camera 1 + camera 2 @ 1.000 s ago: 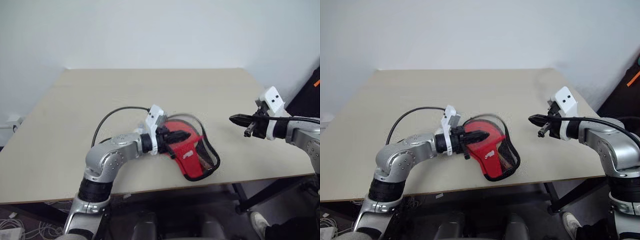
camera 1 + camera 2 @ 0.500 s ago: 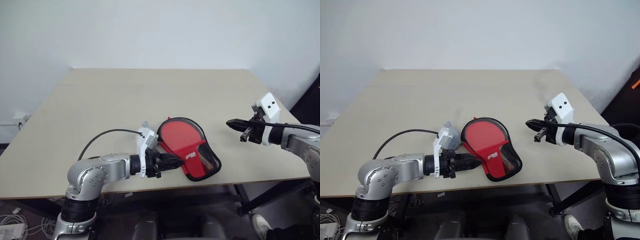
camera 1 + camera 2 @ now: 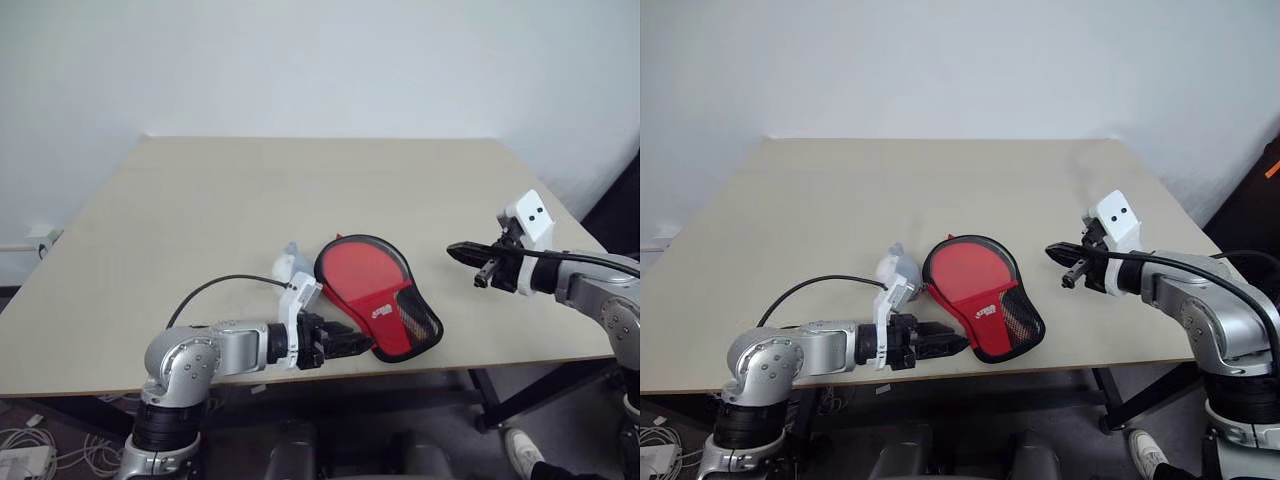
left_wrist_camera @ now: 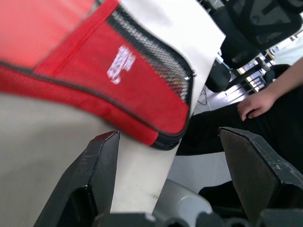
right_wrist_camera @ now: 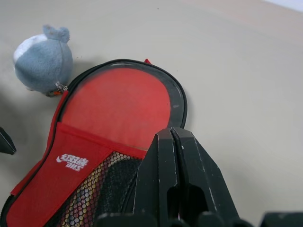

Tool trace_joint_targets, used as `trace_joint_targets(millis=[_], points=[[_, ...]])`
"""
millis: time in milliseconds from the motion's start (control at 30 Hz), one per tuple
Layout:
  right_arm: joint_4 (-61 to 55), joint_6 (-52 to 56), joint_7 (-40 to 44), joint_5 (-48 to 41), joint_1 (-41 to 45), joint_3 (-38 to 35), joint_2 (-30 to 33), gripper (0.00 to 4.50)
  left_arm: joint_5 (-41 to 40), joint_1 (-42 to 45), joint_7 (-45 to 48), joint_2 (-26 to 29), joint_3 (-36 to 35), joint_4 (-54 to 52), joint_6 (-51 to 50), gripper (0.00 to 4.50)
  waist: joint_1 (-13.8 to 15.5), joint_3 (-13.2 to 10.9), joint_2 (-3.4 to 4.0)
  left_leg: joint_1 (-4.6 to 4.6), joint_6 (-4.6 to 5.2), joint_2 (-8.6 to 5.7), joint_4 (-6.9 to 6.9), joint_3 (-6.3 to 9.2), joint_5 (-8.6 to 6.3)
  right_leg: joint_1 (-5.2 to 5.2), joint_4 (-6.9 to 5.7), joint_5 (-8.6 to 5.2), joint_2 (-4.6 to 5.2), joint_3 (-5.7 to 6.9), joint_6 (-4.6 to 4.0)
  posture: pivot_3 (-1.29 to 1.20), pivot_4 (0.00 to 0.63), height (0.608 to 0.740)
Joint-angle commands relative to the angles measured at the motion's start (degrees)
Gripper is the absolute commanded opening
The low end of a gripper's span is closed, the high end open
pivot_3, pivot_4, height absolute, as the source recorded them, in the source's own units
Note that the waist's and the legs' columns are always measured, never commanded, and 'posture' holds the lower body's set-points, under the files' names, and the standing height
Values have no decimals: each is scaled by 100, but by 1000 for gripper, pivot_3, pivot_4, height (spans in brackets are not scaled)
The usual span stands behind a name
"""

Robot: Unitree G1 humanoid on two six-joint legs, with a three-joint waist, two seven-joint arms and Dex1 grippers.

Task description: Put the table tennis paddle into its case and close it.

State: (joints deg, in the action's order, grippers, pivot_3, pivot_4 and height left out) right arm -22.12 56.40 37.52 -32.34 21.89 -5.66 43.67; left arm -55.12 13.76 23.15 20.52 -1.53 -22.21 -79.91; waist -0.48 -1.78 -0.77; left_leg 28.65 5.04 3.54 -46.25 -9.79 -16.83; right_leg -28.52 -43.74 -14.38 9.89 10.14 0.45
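Paddle-shaped red fabric case with black trim lies flat on the pale beige table near its front edge, closed around the paddle's round red face showing through a clear panel. A red pocket with a white logo and black mesh covers its lower part. Left gripper sits just beside the case's near edge, its two black fingers spread apart and holding nothing. Right gripper hovers apart from the case, fingers pressed together, empty. A grey-and-white plush-ball charm rests on the table touching the case's rim.
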Motion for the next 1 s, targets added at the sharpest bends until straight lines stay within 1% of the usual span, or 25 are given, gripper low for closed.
trace_joint_targets(millis=[33,133,233,667,867,1000], points=[[-239,37,-104,-121,36,-242,-23,0,-90,-36,15,-7,-120,36,-13,3511,0,-2,4,0,0,0,0,0,0,0,0,0,0,0,0,0,0,654],[-306,84,-162,-175,16,-250,-34,0,-58,-58,-40,-99,-122,165,-21,3511,7,-4,8,0,0,0,0,0,0,0,0,0,1,0,0,0,0,654],[-370,146,-226,-230,23,-249,-57,0,-104,3,-197,-331,-223,363,-109,3511,29,-5,9,1,0,0,0,0,-1,0,1,0,2,0,0,0,0,654],[-485,268,-397,-377,55,-147,-270,0,85,412,-807,-1219,-221,803,-395,3511,66,-10,20,1,1,0,1,2,-1,-1,2,0,2,0,0,0,0,654],[-489,294,-492,-404,92,-131,-380,0,293,705,-1251,-1661,-310,1059,-672,3511,73,-11,22,1,1,-1,-1,8,-1,6,5,0,3,6,0,0,0,654],[-460,296,-542,-403,127,-125,-426,0,527,899,-1573,-1950,-503,1282,-934,3511,74,-11,22,1,2,-3,-1,12,-1,9,6,0,3,10,0,0,0,654]])
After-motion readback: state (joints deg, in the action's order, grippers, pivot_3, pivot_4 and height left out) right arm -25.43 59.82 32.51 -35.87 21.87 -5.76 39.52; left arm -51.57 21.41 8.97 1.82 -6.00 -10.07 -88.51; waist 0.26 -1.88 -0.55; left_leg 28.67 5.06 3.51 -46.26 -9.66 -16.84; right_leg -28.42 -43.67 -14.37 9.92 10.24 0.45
